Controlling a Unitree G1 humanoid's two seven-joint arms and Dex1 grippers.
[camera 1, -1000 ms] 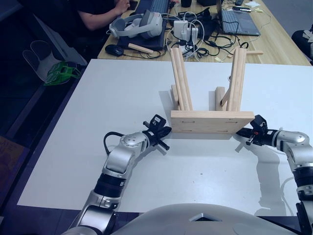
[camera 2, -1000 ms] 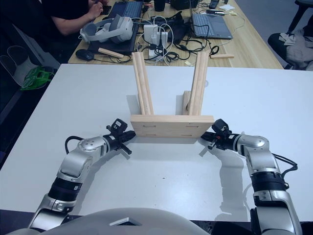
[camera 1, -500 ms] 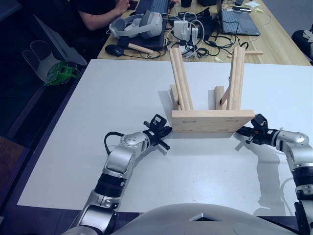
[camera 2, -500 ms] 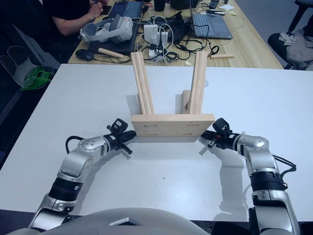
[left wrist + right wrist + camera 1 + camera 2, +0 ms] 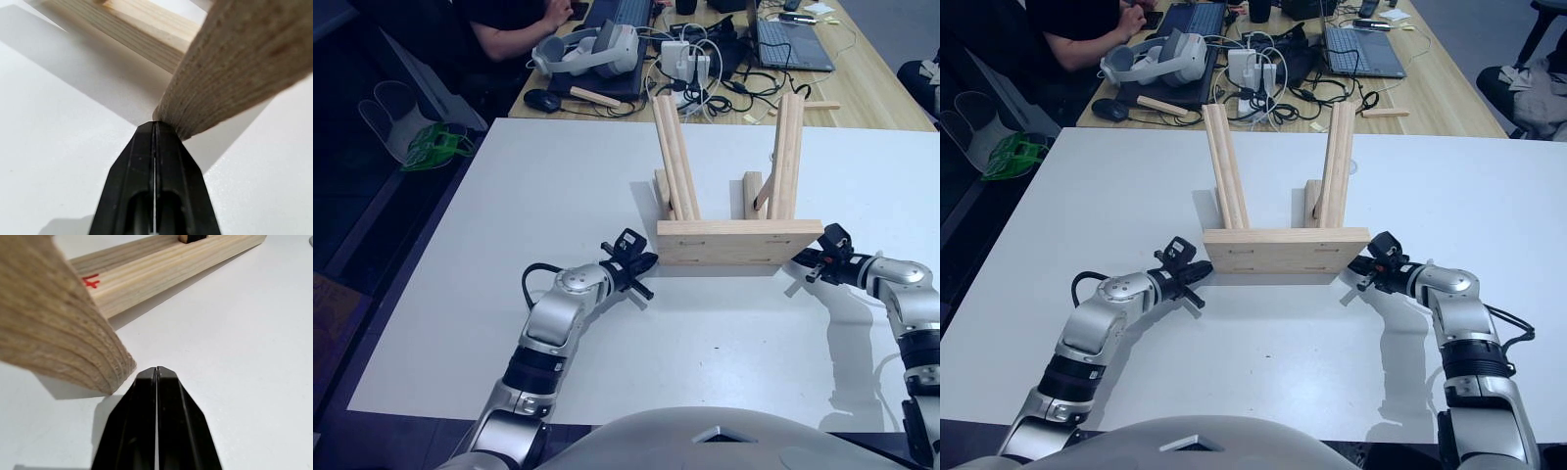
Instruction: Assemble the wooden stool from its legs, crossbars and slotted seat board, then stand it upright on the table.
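White table (image 5: pixel 538 186) with wooden stool (image 5: pixel 738 242) on its side, legs seemingly flat down.

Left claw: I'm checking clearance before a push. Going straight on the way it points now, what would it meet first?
The seat board: the shut left claw points at its lower left corner, with its tip at or almost against the end grain. Whether they actually touch is unclear.

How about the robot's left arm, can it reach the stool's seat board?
Probably yes. The left gripper is shut, its tips right at a corner of the seat board, with nothing on the table between them.
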